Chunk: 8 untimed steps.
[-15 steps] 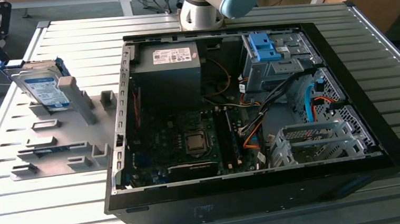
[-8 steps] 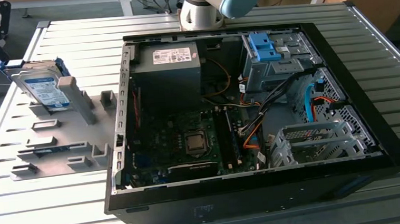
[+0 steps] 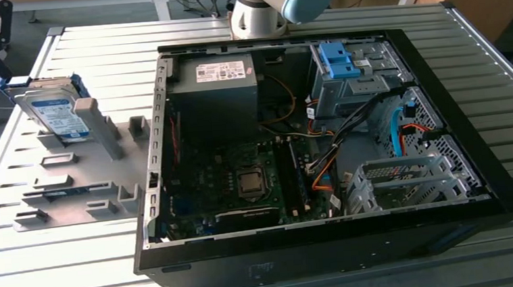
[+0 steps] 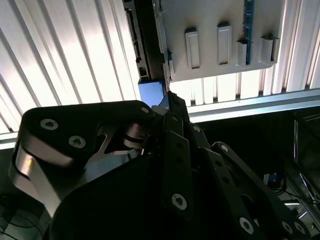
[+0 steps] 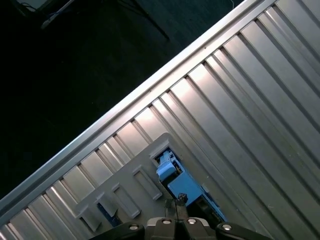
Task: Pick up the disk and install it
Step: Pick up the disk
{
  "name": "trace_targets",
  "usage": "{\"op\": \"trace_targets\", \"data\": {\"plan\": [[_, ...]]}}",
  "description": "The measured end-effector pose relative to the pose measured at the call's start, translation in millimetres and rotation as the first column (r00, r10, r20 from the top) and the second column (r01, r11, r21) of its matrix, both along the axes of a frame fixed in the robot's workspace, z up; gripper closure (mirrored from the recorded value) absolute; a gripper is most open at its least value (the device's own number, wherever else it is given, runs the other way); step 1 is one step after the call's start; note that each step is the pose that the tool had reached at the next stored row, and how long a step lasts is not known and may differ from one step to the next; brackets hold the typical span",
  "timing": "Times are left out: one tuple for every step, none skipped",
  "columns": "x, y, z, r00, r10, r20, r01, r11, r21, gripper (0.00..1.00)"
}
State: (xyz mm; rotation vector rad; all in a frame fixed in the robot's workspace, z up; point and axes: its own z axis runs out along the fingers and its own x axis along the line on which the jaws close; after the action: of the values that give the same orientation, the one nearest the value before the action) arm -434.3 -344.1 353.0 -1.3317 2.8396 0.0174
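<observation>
The gripper (image 4: 169, 99) hangs at the upper edge of the disk (image 3: 54, 113), its tip right at the blue rail (image 5: 177, 181) that runs along the edge. Its fingers are drawn together; whether it is already pinching anything, I cannot tell. The disk stands on edge directly under the tool, slotted into a grey holder (image 3: 79, 190) on the ribbed table (image 3: 30, 267).

The main risk I see is a hold that lands on the plastic rail alone. That rail looks likely to flex, so the disk could tilt in its slot and jam, or drag the light holder up with it. A tool set off-centre would let the heavy metal body swing and slip free.

The open computer case (image 3: 473, 135) lies well away from the gripper, beyond the holder. Its cables (image 3: 363, 119) crowd the drive bays — a tilted disk could snag there.
</observation>
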Motion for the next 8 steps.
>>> {"op": "trace_targets", "data": {"plan": [[0.0, 0.0, 0.0, 1.0000, 0.007, 0.0000, -0.007, 1.0000, 0.0000, 0.89], [0.0, 0.0, 0.0, 0.9999, 0.015, 0.0000, -0.015, 0.9999, 0.0000, 0.89], [0.0, 0.0, 0.0, 0.9998, 0.022, 0.0000, -0.022, 0.9998, 0.0000, 0.89], [0.0, 0.0, 0.0, 0.9996, 0.029, 0.0000, -0.029, 0.9996, 0.0000, 0.89], [0.0, 0.0, 0.0, 0.9993, 0.036, 0.0000, -0.036, 0.9993, 0.0000, 0.89], [0.0, 0.0, 0.0, 0.9991, 0.043, 0.0000, -0.043, 0.9991, 0.0000, 0.89], [0.0, 0.0, 0.0, 0.9988, 0.050, 0.0000, -0.050, 0.9988, 0.0000, 0.89], [0.0, 0.0, 0.0, 0.9984, 0.057, 0.0000, -0.057, 0.9984, 0.0000, 0.89]]}}
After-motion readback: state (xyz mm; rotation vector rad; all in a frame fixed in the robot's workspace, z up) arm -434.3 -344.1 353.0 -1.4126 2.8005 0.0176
